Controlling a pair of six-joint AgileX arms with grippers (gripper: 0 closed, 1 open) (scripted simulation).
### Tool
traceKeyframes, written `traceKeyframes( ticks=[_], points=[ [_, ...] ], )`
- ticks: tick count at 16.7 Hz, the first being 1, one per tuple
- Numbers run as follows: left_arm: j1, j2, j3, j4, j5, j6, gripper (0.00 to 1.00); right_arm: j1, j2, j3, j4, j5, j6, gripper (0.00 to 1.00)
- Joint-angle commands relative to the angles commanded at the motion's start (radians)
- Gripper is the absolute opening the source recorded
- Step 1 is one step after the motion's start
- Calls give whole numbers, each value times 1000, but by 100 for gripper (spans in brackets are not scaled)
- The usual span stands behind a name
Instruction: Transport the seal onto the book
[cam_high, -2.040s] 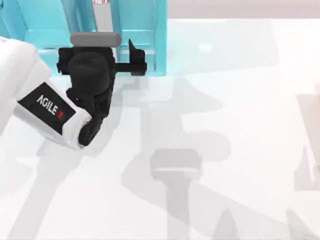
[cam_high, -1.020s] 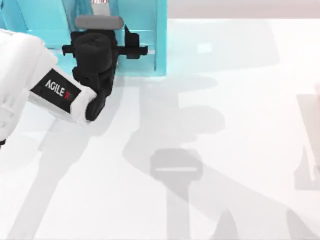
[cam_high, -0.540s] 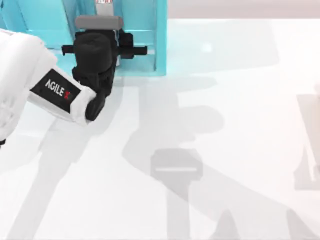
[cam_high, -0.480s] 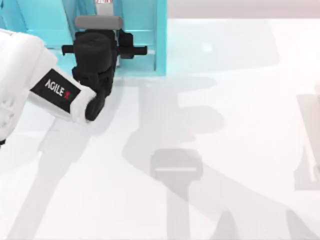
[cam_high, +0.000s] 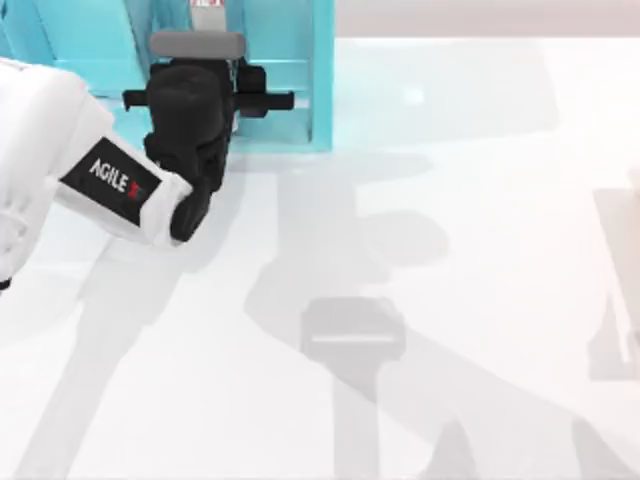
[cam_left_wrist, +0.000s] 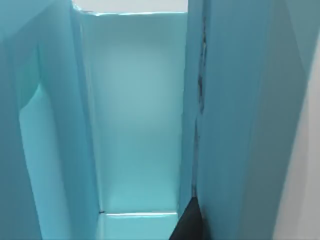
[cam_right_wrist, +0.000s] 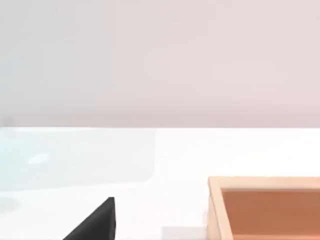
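left gripper (cam_high: 200, 75) up at the top view's upper left, black wrist hanging over the teal shelf unit (cam_high: 290, 70), reaching into one of its compartments; fingers hidden under the wrist, so open or closed: cannot tell. dark fingertip (cam_left_wrist: 187, 225) showing in the left wrist view against a teal divider wall, flat teal compartment floor ahead. red marks on white (cam_high: 205, 4) peeking at the top edge inside the shelf, too little to name. white table (cam_high: 450, 250) bare on the right. wooden box (cam_right_wrist: 265, 207) in the right wrist view, near a dark finger tip (cam_right_wrist: 97, 222). seal and book: whereabouts cannot be told.
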Motion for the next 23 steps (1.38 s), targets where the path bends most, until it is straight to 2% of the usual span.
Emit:
traceKeyframes(
  ticks=[5, 16, 19, 23],
  points=[
    [-42, -165, -74, -101, -41, 0, 0, 0, 0, 0, 0, 0, 0, 100],
    [-221, -974, -410, -556, -234, -21, 0, 0, 0, 0, 0, 0, 0, 100],
    [-247, -1065, -454, -618, -262, -26, 0, 0, 0, 0, 0, 0, 0, 100],
    [-251, -1075, -458, -624, -265, -27, 0, 0, 0, 0, 0, 0, 0, 100]
  ],
)
